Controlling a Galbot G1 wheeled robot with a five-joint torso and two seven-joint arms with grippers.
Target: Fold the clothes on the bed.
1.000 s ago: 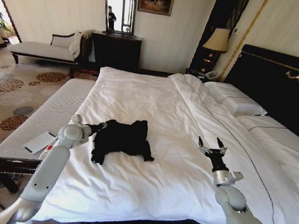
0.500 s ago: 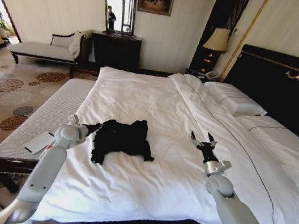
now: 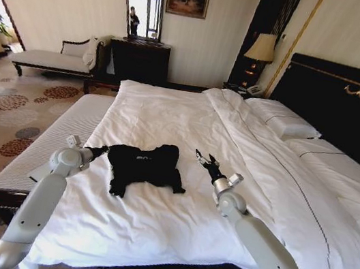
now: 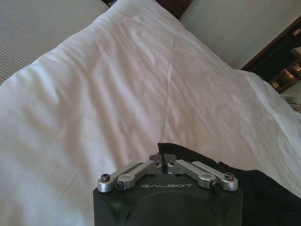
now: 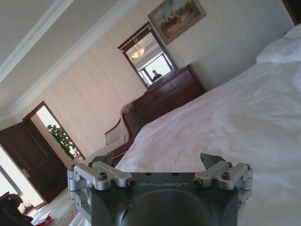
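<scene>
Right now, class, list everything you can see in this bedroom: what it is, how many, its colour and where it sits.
T-shirt: one, black, crumpled on the duvet near the bed's foot.
Bed: one, white linen, dark headboard, centre.
Pillows: white, by the headboard.
Bench: one, pale, beside the bed.
Dresser: one, dark, far wall, under a mirror.
Lamp: one, beige shade, beside the headboard.
Left claw: shut on the T-shirt's edge.
Right claw: open, above the duvet beside the T-shirt.
</scene>
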